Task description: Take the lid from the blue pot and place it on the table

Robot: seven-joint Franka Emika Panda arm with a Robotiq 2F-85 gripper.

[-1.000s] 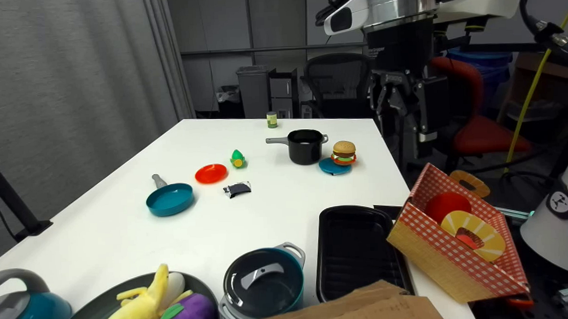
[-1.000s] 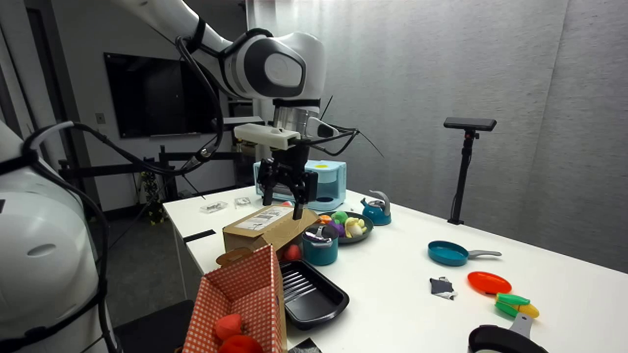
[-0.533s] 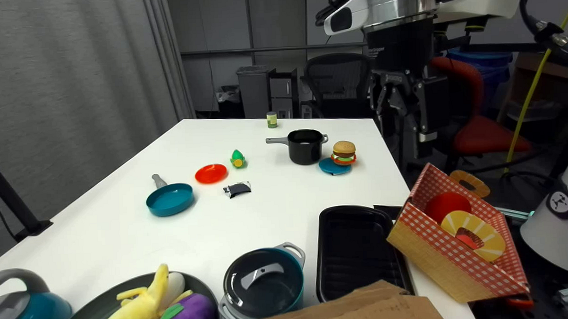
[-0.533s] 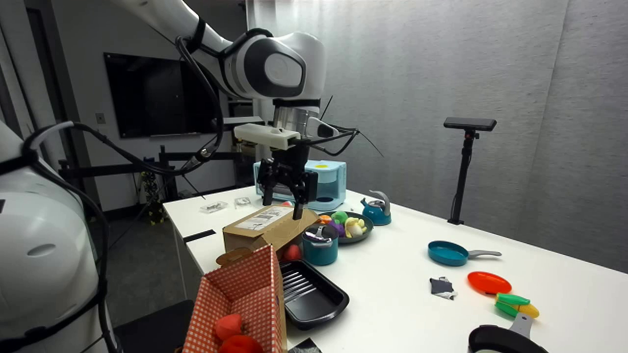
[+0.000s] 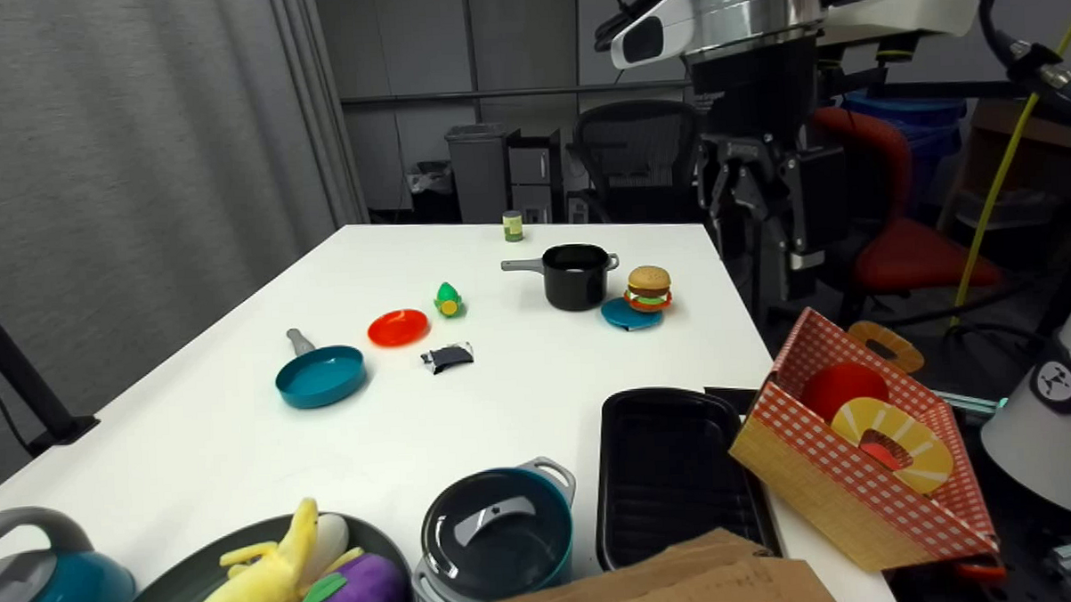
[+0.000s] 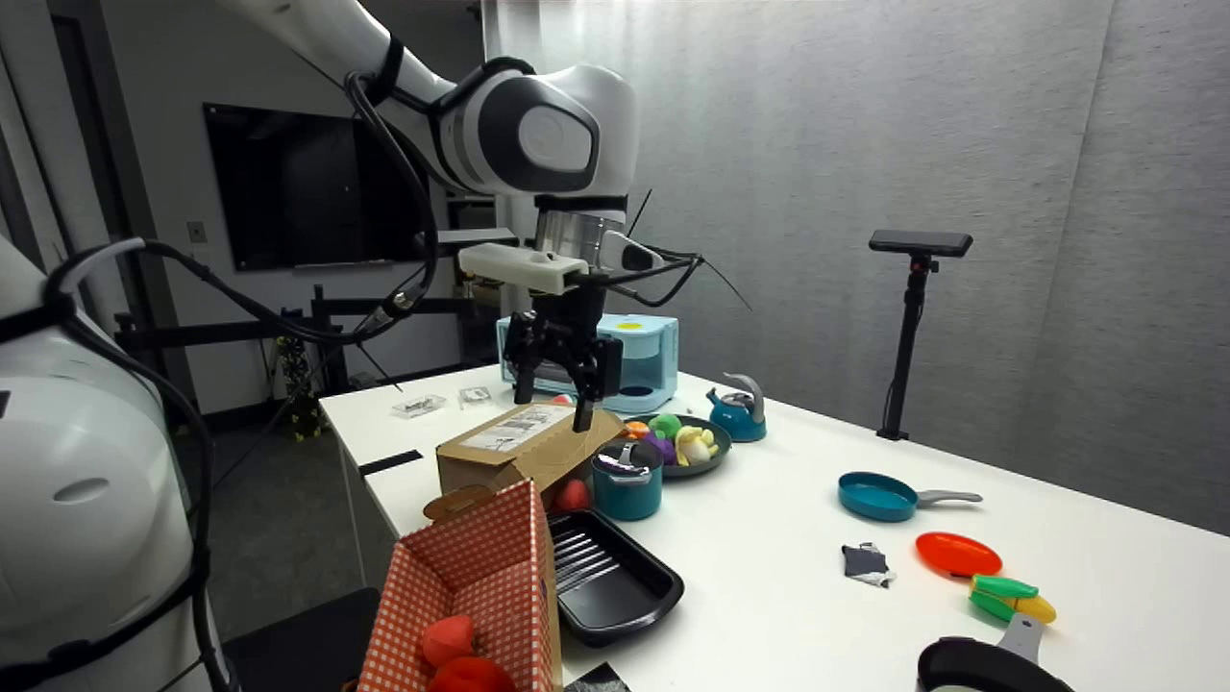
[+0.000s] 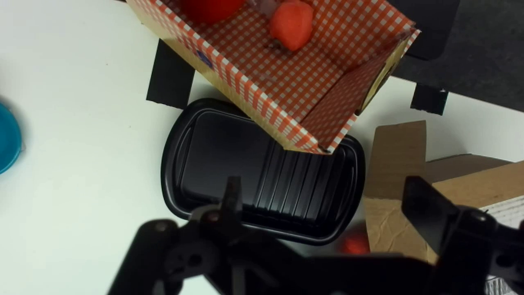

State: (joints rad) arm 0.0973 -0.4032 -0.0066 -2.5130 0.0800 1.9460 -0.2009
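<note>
The dark see-through lid (image 5: 473, 562) with a light handle sits on the blue pot (image 6: 627, 497). The lid also shows in an exterior view (image 6: 627, 459), partly edge-on. The blue pot stands on the white table (image 5: 504, 418), beside the cardboard box; the wrist view does not show it. My gripper (image 6: 553, 408) is open and empty, held in the air above the table. It also shows in an exterior view (image 5: 764, 262). In the wrist view its fingers (image 7: 323, 184) are wide apart, with the black tray and cardboard beneath them.
A black tray (image 5: 680, 474) lies beside the pot, with a red-checked box (image 5: 871, 476) at its edge. A cardboard box (image 6: 519, 442) and a dark pan of toy food (image 6: 706, 464) flank the pot. The kettle (image 6: 738, 420) and teal pan (image 6: 874, 497) stand farther off.
</note>
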